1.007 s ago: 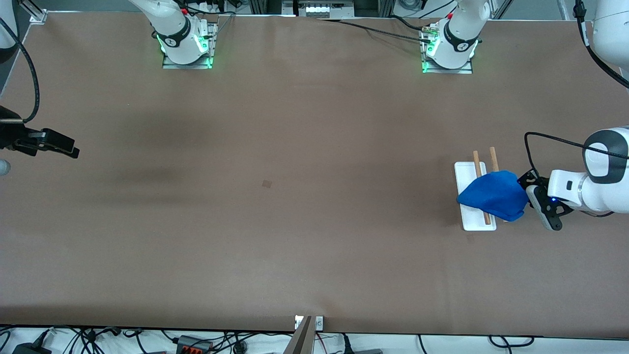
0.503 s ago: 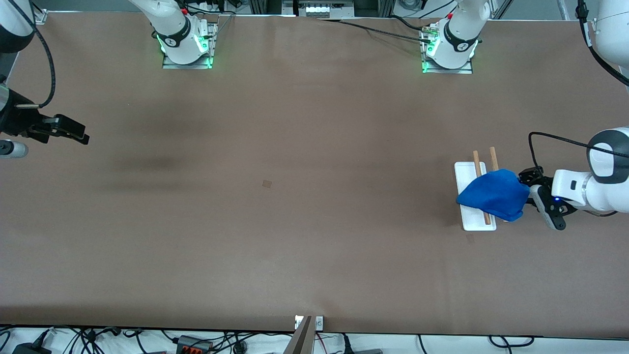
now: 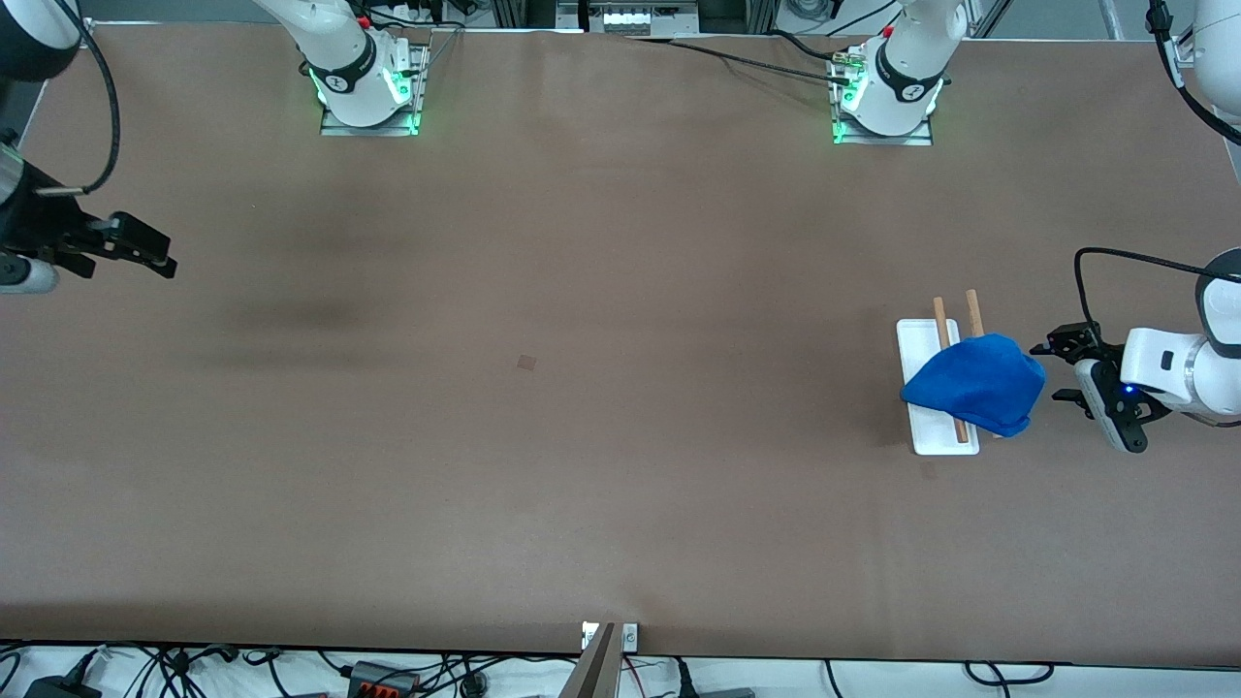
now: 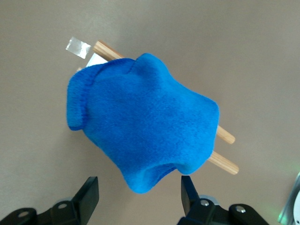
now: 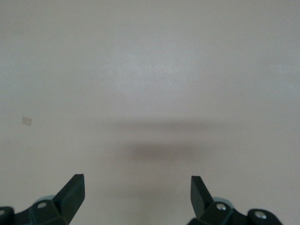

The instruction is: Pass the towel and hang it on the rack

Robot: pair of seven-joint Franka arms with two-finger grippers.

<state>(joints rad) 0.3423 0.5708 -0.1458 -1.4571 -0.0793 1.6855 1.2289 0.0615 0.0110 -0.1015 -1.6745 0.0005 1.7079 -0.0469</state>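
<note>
The blue towel [image 3: 974,386] [image 4: 145,126] lies draped over the two wooden rods [image 3: 938,312] [image 4: 226,136] of the rack, whose white base [image 3: 912,341] stands near the left arm's end of the table. The towel hides the middle of both rods; their ends stick out on each side. My left gripper [image 3: 1059,370] [image 4: 138,197] is open just beside the towel's hanging edge, its fingers [image 4: 89,193] apart from the cloth. My right gripper [image 3: 155,254] [image 5: 136,187] hangs open over bare table at the right arm's end, with nothing between its fingers.
A small tan square mark [image 3: 526,363] [image 5: 27,120] sits on the brown table near the middle. Both arm bases [image 3: 368,92] stand along the table edge farthest from the front camera. Cables [image 3: 388,674] run below the nearest edge.
The left gripper has opened, let go of the towel and drawn back from the rack. The towel stays draped on the rods. The right gripper has drifted toward the bases' side.
</note>
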